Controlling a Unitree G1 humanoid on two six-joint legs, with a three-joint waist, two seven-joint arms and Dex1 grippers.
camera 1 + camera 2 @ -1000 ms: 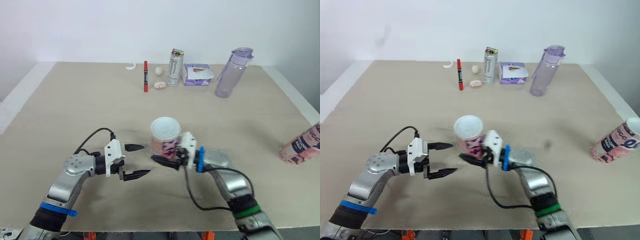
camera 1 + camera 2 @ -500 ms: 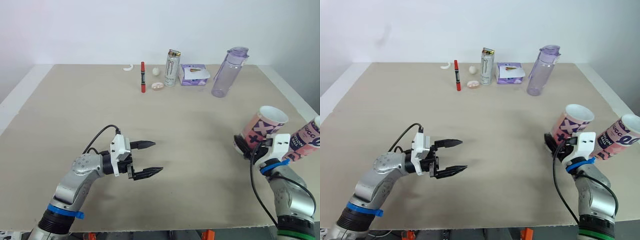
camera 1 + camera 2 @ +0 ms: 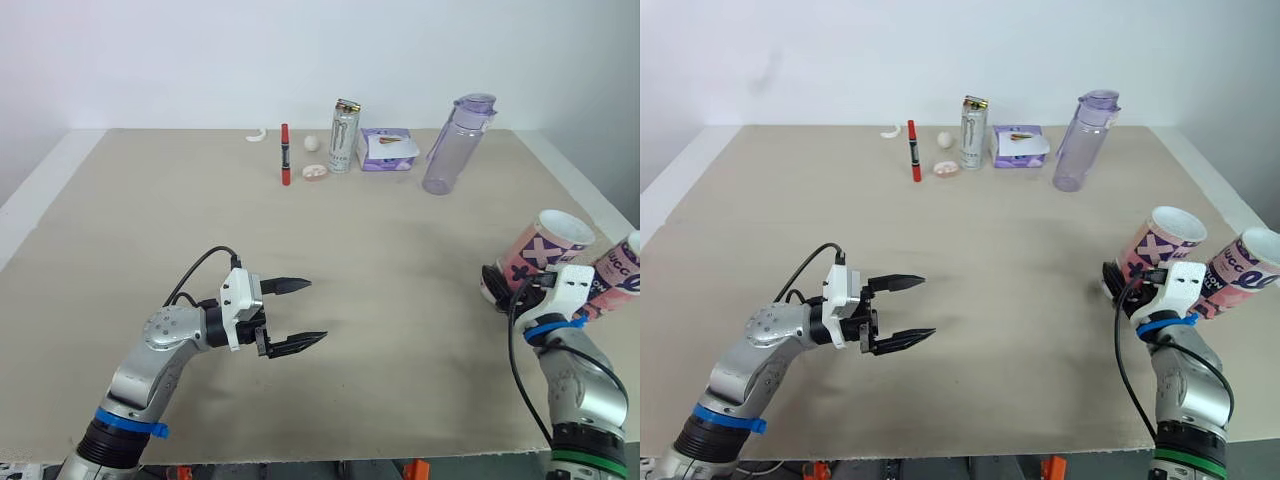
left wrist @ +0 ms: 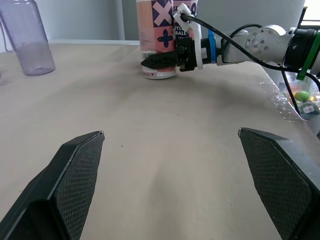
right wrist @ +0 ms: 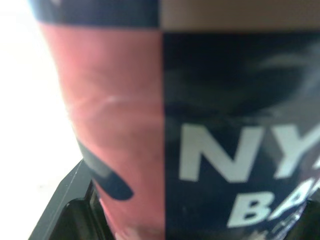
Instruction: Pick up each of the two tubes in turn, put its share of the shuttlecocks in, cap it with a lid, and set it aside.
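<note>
A: Tube where?
B: Pink-navy printed tube [image 3: 540, 252], upright, table's [image 3: 400, 260] 4 o'clock, pinched low by R gripper [image 3: 500, 292]. 2nd tube [image 3: 622, 280] just beside, at its 3 o'clock.
A: L gripper?
B: L gripper [image 3: 316, 311] at 7 o'clock, fingers spread, empty. L wrist view adds: tube's white base touches table. Contents: can't tell.
</note>
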